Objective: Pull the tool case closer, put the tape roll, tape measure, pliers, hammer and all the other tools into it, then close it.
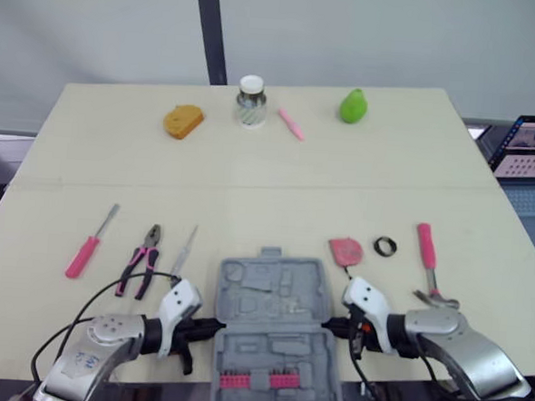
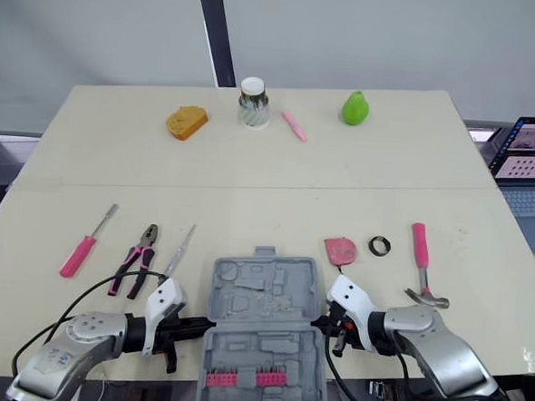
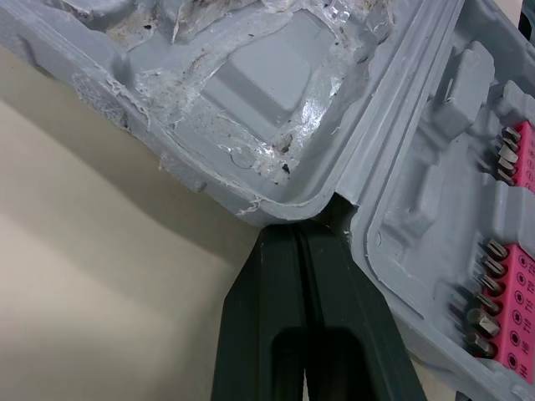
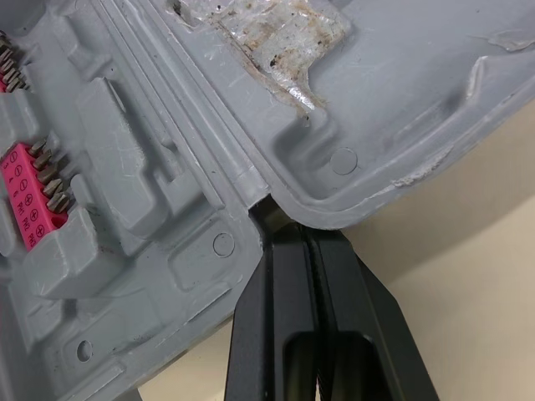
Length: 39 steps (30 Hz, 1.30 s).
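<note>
Table point(image 1: 278, 178): tool case point(image 1: 273, 337) was laid open at the near edge.
Left gripper point(image 1: 207, 326): fingers were pressed together, empty, tip wedged into the hinge notch point(image 3: 334, 209) (probably for dragging).
Right gripper point(image 1: 331, 327): closed likewise, at the opposite end.
Wrist views: notch contact was revealed.
Beyond: pliers point(image 1: 144, 259), tape measure point(image 1: 344, 252), tape roll point(image 1: 385, 246) and hammer point(image 1: 427, 260) were seen outside it.

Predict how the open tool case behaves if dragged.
Tool case looks like thin moulded plastic: probably light, slides easily on the table. Open flat, its halves may flex at the hinge. Near half seems to overhang the edge; could tip.
</note>
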Motion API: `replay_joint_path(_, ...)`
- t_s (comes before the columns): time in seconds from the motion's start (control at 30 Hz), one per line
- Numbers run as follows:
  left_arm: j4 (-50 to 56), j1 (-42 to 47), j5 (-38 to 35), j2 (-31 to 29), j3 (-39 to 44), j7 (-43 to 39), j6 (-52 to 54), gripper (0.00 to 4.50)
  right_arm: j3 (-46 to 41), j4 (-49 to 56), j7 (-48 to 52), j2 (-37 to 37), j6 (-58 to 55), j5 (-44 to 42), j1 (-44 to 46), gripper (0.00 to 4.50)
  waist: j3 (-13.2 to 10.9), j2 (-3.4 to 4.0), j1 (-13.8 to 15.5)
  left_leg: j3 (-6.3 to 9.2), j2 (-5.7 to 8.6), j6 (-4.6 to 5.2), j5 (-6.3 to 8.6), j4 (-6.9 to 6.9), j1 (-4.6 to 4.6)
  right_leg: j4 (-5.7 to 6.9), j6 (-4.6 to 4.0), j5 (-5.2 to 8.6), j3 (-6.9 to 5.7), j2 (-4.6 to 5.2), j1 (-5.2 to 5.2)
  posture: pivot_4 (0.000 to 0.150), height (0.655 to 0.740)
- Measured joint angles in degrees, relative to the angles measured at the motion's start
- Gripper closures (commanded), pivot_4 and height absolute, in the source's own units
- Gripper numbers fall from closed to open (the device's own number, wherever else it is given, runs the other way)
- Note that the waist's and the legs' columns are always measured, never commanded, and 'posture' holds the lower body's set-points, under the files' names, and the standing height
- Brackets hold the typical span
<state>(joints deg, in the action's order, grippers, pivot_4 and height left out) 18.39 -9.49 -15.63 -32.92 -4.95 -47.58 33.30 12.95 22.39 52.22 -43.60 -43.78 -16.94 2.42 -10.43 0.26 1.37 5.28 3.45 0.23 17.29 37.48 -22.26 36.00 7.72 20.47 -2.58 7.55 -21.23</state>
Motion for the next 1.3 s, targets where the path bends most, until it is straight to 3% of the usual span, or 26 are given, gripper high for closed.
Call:
replay_joint_path(0.37, -1.1, 0.1, -1.0, 0.3, 0.5, 0.7, -1.0, 4.42, -0.1, -0.4, 0.0, -0.7, 1.2, 0.0, -0.1, 4.43, 0.0, 0.0, 0.0, -0.02, 0.0, 0.0, 0.0, 0.01, 0.0, 0.0, 0.0, 0.0, 0.0, 0.0, 0.0, 0.15, 0.7356)
replay_joint_path(0.73, -2.6, -2.4, -2.7, -3.5, 7.2, 0.3, -2.4, 4.42, -7.6, -2.4, 0.0, -6.4, 3.9, -0.3, -5.0, 4.43, 0.0, 0.0, 0.0, -0.09, -0.04, 0.0, 0.0, -0.02, 0.01, -0.03, 0.0, 0.0, 0.0, 0.0, 0.0, 0.15, 0.7356)
replay_joint_path(1.07, 9.7, -10.9, -13.7, -6.3, 21.8, -1.4, 0.5, 4.42, -21.2, 8.1, 2.9, -11.1, 0.1, -9.7, -12.6, 4.43, 0.0, -0.01, 0.1, -0.16, -0.14, 0.02, 0.01, -0.06, 0.07, -0.17, -0.01, 0.0, -0.02, -0.01, 0.14, 0.15, 0.7356)
replay_joint_path(1.3, 13.3, -21.6, -16.8, -5.6, 31.4, -3.4, -2.1, 4.42, -31.2, 9.6, 5.1, -12.5, -1.8, -14.2, -20.0, 4.43, 0.0, -0.03, 0.2, -0.16, -0.15, 0.12, 0.09, -0.06, 0.24, -0.49, -0.01, 0.0, -0.13, -0.01, 0.52, 0.15, 0.7356)
